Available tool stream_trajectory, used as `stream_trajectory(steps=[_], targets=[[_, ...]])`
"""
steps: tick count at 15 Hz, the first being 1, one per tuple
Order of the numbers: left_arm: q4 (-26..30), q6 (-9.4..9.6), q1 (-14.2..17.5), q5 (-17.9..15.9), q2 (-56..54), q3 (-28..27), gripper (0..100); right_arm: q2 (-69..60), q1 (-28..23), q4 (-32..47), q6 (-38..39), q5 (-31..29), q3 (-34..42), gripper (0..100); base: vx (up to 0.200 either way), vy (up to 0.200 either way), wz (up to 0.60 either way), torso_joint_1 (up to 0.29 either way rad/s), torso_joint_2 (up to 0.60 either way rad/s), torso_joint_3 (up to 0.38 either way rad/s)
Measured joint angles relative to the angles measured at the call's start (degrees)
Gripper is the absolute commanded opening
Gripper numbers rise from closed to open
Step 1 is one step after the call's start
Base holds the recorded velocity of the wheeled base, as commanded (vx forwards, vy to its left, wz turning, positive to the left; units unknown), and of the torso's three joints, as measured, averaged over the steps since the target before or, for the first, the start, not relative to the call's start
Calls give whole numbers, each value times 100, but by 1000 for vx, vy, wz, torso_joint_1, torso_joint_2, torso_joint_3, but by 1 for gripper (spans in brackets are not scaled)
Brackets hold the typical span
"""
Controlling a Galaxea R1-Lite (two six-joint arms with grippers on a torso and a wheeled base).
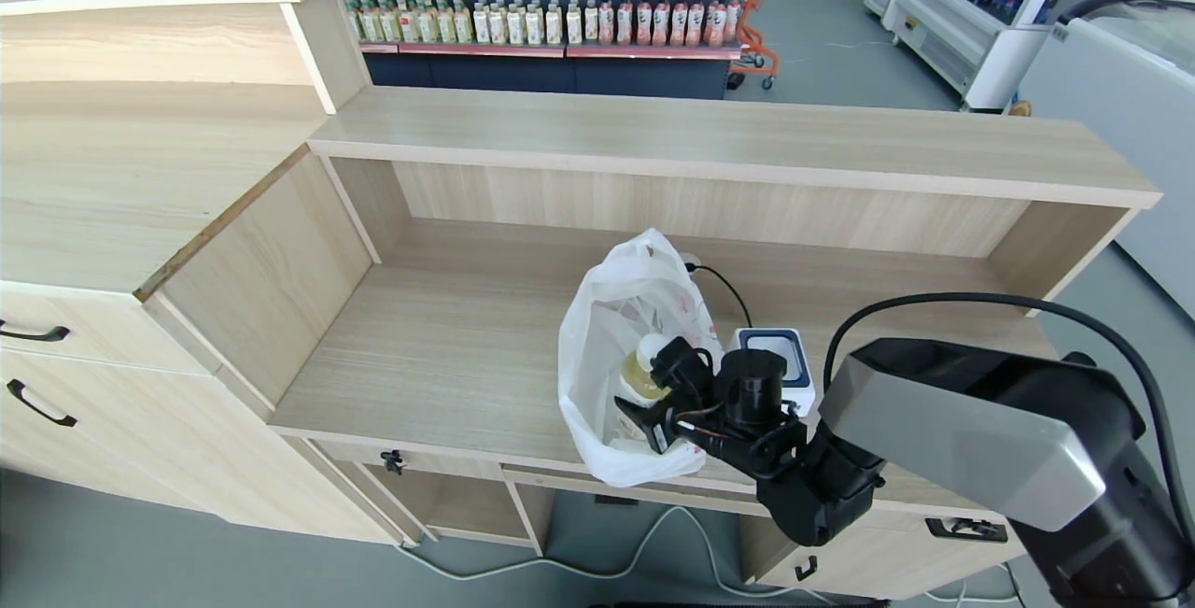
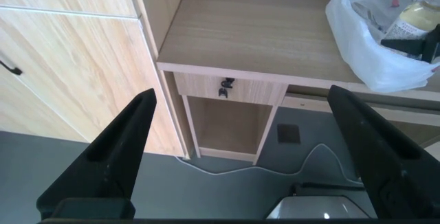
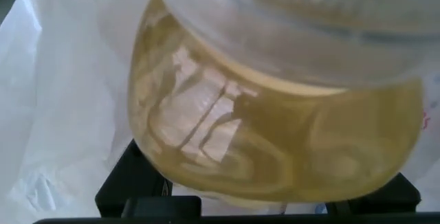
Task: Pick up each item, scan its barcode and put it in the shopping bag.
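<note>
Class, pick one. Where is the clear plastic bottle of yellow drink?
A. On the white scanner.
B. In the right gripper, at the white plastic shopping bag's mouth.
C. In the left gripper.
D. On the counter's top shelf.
B: the right gripper is opening around the clear plastic bottle of yellow drink in the open mouth of the white plastic shopping bag.

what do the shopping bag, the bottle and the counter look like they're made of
The shopping bag looks like thin plastic film: whitish, half see-through, crinkled, glossy in spots.
The bottle is probably clear plastic, smooth and shiny; yellowish liquid shows through it and reflections sit on its wall.
The counter is light wood-grain board with a matte finish, likely laminate rather than solid wood, though the look leaves that open.
</note>
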Motion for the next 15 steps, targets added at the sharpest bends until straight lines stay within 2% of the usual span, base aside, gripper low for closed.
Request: stream_trajectory(steps=[5, 8, 11, 15], targets=[[2, 0, 0, 2, 0, 0, 100, -30, -77, 49, 188, 9, -121, 100, 0, 0, 0, 0, 0, 0], [0, 6, 0, 2, 0, 0, 100, -399, -167, 597, 1111, 6, -389, 100, 0, 0, 0, 0, 0, 0], [0, 0, 0, 0, 0, 0, 100, -1034, -223, 1220, 1585, 20, -542, 100, 0, 0, 0, 0, 0, 0], [2, 4, 0, 0, 0, 0, 100, -1441, -212, 1224, 1541, 17, -354, 100, 0, 0, 0, 0, 0, 0]])
